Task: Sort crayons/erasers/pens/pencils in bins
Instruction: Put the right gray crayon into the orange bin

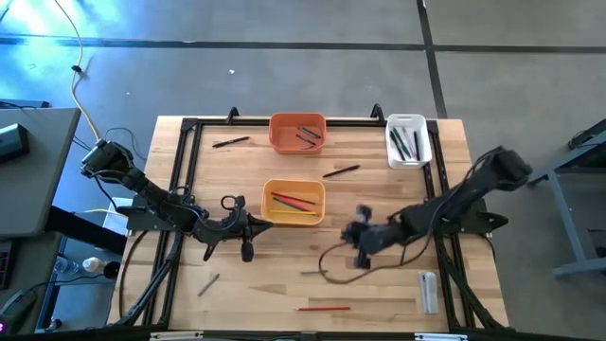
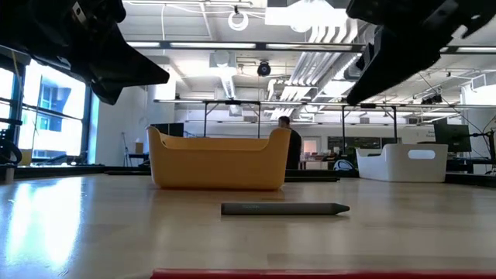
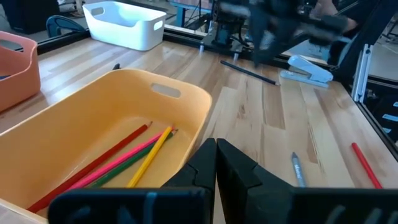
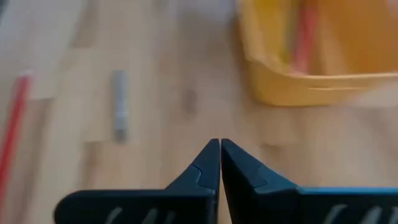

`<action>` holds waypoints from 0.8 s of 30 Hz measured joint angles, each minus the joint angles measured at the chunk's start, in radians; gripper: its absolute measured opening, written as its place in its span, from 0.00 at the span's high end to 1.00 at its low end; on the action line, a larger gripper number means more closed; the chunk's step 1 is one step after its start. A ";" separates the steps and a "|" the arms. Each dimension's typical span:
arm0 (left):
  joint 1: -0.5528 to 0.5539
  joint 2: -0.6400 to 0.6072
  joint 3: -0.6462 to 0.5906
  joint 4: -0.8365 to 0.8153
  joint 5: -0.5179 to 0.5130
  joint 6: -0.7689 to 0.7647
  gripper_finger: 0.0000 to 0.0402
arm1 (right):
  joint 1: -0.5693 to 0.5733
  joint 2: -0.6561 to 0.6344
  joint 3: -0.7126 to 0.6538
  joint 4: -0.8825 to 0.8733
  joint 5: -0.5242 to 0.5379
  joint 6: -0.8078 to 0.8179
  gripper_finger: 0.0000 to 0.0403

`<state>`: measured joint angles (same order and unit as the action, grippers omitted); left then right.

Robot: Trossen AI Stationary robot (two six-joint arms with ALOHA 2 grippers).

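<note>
Now both tools are pressed together and pinch nothing. Left tool [image 1: 248, 227] sits just beside the yellow-orange bin [image 1: 294, 221], which holds red, green and yellow pencils [image 3: 127, 163]. Right tool [image 1: 352, 237] hovers above the desk [image 1: 379, 284] near a grey crayon [image 2: 284, 208]. An orange bin [image 1: 297, 145] and a white bin [image 1: 408, 157] stand at the far edge, and a red pencil [image 1: 323, 308] lies near the front edge.

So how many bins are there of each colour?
Orange bin: 1
Yellow bin: 1
White bin: 1
Total: 3
</note>
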<state>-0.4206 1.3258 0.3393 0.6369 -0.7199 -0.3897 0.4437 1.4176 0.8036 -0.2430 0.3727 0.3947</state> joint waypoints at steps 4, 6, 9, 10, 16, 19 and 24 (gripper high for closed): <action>0.000 0.000 0.000 0.003 0.000 -0.008 1.00 | 0.037 0.134 0.000 0.176 -0.086 0.001 0.92; 0.000 0.000 0.000 0.003 0.000 -0.016 1.00 | 0.045 0.187 0.000 0.236 -0.116 0.009 0.86; 0.000 0.000 0.000 0.003 0.000 -0.018 1.00 | 0.050 0.247 0.000 0.297 -0.121 0.009 0.76; 0.000 0.000 0.000 0.003 0.000 -0.018 1.00 | 0.050 0.264 0.000 0.318 -0.122 0.009 0.73; 0.000 0.000 0.000 0.002 0.000 -0.018 1.00 | 0.050 0.351 0.000 0.463 -0.192 -0.025 0.64; 0.000 0.000 0.000 0.001 0.000 -0.018 1.00 | 0.051 0.382 0.000 0.489 -0.194 -0.029 0.64; 0.000 0.000 0.000 -0.003 0.000 -0.018 1.00 | 0.066 0.411 0.000 0.561 -0.193 -0.055 0.64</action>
<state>-0.4206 1.3258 0.3393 0.6335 -0.7200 -0.4076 0.5097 1.8283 0.8032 0.3181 0.1799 0.3398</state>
